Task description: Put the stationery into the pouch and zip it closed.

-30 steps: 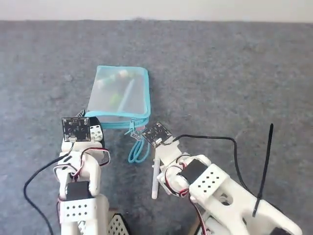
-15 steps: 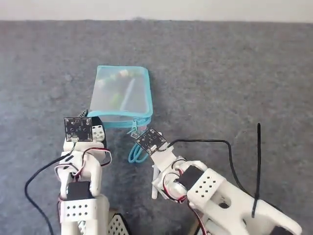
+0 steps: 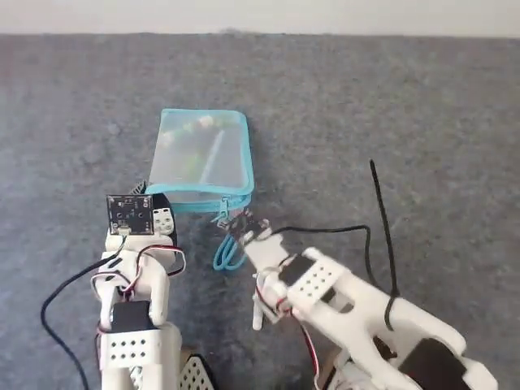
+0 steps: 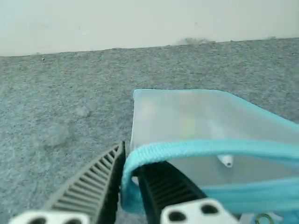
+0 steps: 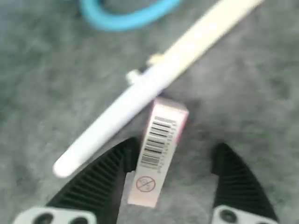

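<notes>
Ribbed left gripper [image 4: 132,161] pinches translucent pouch [image 4: 187,116] at seemingly woven teal edge

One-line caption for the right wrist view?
Right gripper, open, over a small barcoded box beside a white pen.

So the left claw [image 4: 131,179] is clamped on the corner of the teal-edged pouch [image 4: 187,121] mid-frame, fuzzy grey surface [image 4: 56,93] all around.

Grey carpet [image 3: 422,106], pale wall [image 3: 260,15] behind
</notes>
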